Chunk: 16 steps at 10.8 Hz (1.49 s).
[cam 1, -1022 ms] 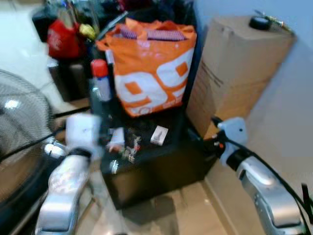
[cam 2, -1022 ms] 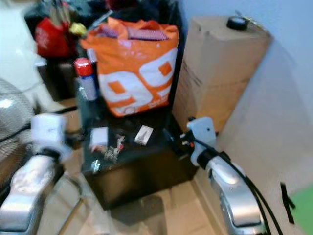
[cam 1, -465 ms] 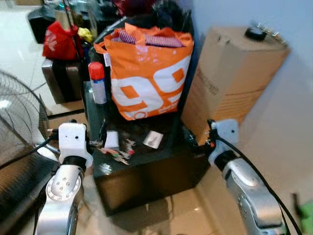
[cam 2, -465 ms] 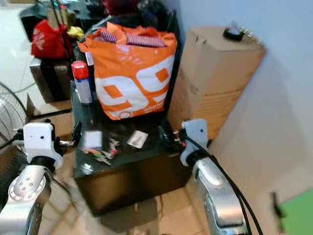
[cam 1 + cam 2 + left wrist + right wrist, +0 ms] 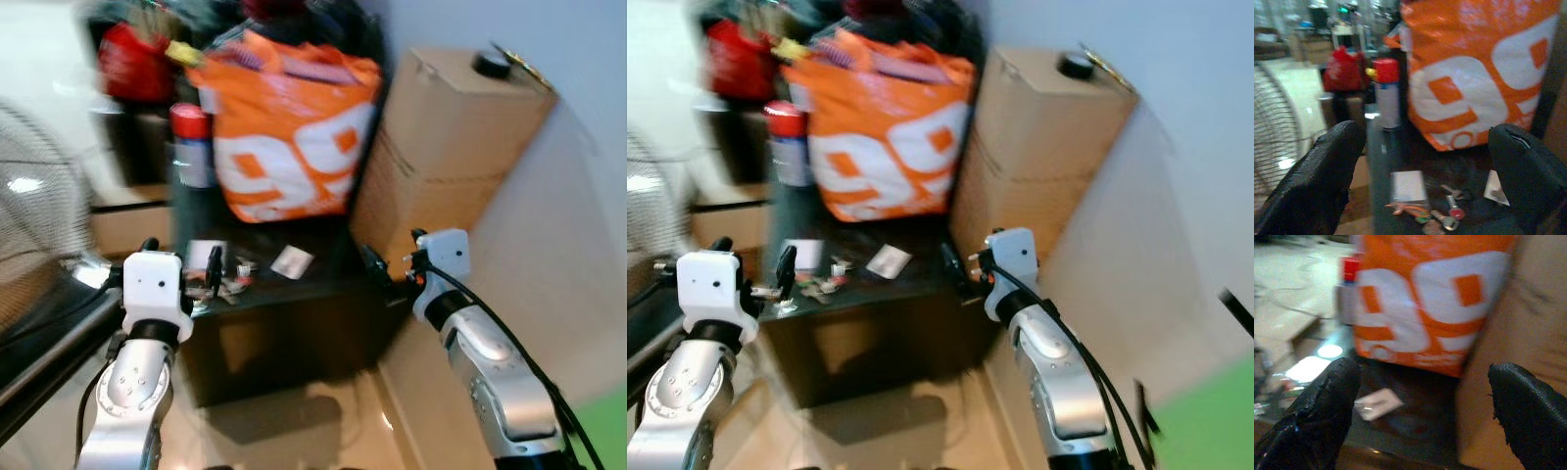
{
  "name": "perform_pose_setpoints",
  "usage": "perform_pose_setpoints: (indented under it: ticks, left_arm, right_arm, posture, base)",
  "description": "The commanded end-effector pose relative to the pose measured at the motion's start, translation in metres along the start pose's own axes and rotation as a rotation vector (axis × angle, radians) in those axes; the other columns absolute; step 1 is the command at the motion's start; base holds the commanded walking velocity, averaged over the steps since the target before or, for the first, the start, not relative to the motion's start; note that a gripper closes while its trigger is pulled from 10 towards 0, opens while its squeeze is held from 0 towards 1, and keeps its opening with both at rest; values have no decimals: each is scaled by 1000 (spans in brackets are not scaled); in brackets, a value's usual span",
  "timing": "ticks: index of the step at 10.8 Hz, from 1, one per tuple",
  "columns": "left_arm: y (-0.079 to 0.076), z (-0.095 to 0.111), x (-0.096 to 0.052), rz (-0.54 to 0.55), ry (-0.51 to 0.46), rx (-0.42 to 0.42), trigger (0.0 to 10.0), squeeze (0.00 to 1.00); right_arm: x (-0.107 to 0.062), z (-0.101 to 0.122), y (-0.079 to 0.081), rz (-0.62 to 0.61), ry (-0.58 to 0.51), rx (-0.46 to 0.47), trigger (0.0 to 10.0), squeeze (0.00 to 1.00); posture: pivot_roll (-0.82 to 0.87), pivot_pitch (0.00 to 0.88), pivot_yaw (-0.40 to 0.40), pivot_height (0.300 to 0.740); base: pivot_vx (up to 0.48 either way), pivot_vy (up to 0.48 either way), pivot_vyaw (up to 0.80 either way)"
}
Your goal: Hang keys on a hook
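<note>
The orange bag carries big white figures that read "99"; smaller print under them is too blurred to read. It stands at the back of a low black table, with a red-capped can just beside it on the robot's left. A tall cardboard box stands against the wall on the robot's right, close to the table's edge.

The keys lie near the table's front edge, loose, with a red tag among them. A white card lies just beside them and a second card lies a little further to the right, nearer the bag.

The left gripper hangs at the table's front left corner, jaws wide, the keys showing between its fingers and untouched. The right gripper hovers at the table's right edge next to the box, jaws wide too, holding nothing.

A fan stands to the left of the table. Pale floor lies open in front of the table, between the two arms.
</note>
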<state>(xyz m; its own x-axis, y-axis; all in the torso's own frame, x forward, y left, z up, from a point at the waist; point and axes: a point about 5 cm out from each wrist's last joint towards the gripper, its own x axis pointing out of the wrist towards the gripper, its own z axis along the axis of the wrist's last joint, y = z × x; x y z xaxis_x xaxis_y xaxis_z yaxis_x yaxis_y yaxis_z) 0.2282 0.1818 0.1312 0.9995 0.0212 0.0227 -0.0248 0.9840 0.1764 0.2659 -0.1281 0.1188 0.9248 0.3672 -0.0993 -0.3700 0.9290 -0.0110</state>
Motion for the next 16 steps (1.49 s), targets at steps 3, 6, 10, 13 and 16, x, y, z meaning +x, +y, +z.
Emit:
perform_pose_setpoints:
  ticks: [3,6,10,13,16]
  left_arm:
    - [8,2,-1,7,-2,20,10000,365]
    - [13,2,-2,24,7,8,10000,365]
    - [14,0,-3,26,21,9,10000,365]
    - [5,-6,-6,-12,46,12,10000,361]
    - [1,-9,-9,-35,60,12,10000,369]
  right_arm:
    - [2,-8,14,110,26,8,10000,0]
    - [2,-15,-4,-85,57,119,10000,0]
    - [-7,-24,-12,-88,121,107,10000,0]
    - [-14,-29,-10,26,182,-44,10000,0]
    - [-18,-33,-18,40,241,-44,10000,0]
  posture:
    - [98,19,-102,740]
    - [97,33,-98,740]
    - [80,45,-102,740]
    - [64,56,-106,740]
    - [55,63,-115,740]
  base:
    - [318,0,800]
    - [323,0,0]
    - [303,0,0]
    - [286,0,533]
    - [254,0,0]
